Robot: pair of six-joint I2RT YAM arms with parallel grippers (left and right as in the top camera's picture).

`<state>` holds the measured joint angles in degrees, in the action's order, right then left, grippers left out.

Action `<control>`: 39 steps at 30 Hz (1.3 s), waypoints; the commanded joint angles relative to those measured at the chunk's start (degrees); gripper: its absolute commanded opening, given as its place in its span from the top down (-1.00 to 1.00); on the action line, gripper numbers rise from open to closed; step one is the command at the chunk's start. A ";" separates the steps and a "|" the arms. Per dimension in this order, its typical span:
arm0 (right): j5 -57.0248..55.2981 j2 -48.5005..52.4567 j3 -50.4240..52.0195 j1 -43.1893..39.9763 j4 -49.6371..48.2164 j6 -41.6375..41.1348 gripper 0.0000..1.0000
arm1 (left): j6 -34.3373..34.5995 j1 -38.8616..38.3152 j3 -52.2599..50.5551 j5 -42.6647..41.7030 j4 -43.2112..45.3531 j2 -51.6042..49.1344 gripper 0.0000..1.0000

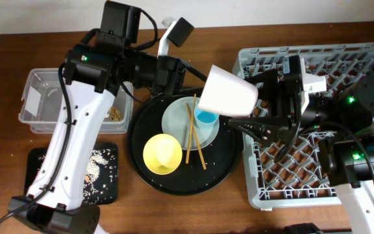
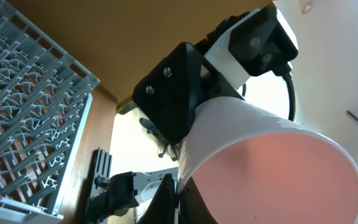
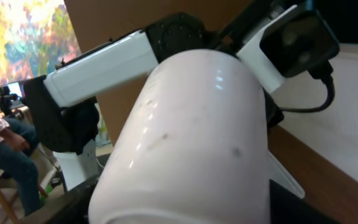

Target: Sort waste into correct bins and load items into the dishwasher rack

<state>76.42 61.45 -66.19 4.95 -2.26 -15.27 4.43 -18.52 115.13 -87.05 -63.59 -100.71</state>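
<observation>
The pink cup, pale outside and pink inside, hangs on its side between both arms, over the right edge of the round black tray. My left gripper pinches its rim; in the left wrist view the fingers clamp the cup wall. My right gripper spans the cup's base end, a finger on each side. In the right wrist view the cup fills the space between those fingers. The dishwasher rack lies right of the cup and also shows in the left wrist view.
The round black tray holds the pale plate with the blue cup, the chopsticks and the yellow bowl. The clear container with crumbs and the flat black tray lie at the left.
</observation>
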 commanded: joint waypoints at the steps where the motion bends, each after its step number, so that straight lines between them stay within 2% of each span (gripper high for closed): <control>1: 1.14 0.04 -0.90 -0.20 -1.79 -0.31 -0.51 | -1.05 -0.13 0.35 0.90 0.11 0.02 0.99; 7: 0.94 0.07 -0.90 -0.20 -3.39 -0.72 -0.54 | -1.05 -0.94 0.35 0.90 0.09 0.02 0.99; 8: 0.94 0.07 -0.90 -0.20 -3.39 -0.72 -0.45 | -1.05 -0.98 0.35 0.90 0.09 0.02 1.00; 9: 0.94 0.07 -0.90 -0.20 -3.39 -0.72 -0.14 | -1.07 -0.98 0.35 0.90 0.09 0.02 1.00; 10: 0.94 0.17 -0.90 -0.20 -3.39 -0.72 0.01 | -1.05 -0.98 0.35 0.90 0.09 0.02 1.00; 14: 0.94 0.87 -0.90 -0.22 -3.32 -0.74 0.03 | -1.07 -0.74 0.35 7.23 0.13 0.02 0.92; 17: 0.92 1.88 -0.90 -0.42 -3.13 -3.10 0.05 | -1.03 3.23 0.35 20.83 0.35 0.02 0.58; 19: 0.74 2.78 -0.90 -2.56 -3.13 -6.14 0.08 | -0.76 7.13 0.35 27.87 0.28 0.02 0.50; 23: -5.16 5.57 -0.90 -11.34 -3.06 -17.16 0.14 | -0.61 13.38 0.35 29.97 -0.35 0.02 0.45; 26: -12.52 7.15 -0.90 -16.65 1.09 -18.01 0.15 | -0.63 14.62 0.35 32.63 -1.53 0.02 0.44; 29: -24.81 9.07 -0.90 -19.85 8.98 -12.22 0.17 | -0.66 14.56 0.35 37.20 -3.52 0.02 0.43; 31: -38.53 9.66 -1.20 -19.91 19.32 -2.69 0.18 | -0.66 14.56 0.35 40.26 -4.63 0.02 0.44; 34: -50.60 10.54 -4.76 -19.91 31.82 5.16 0.18 | -0.63 14.56 0.31 44.54 -5.70 0.02 0.44; 36: -54.53 12.46 -7.41 -19.91 39.60 9.38 0.19 | -0.63 14.51 0.31 48.63 -6.05 0.02 0.44; 39: -57.29 16.31 -8.09 -17.90 43.30 12.09 0.20 | -0.61 13.55 0.26 53.79 -6.19 0.02 0.43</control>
<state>25.02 75.18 -72.86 -14.61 39.81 -7.55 3.92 -4.12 115.13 -39.68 -69.67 -100.82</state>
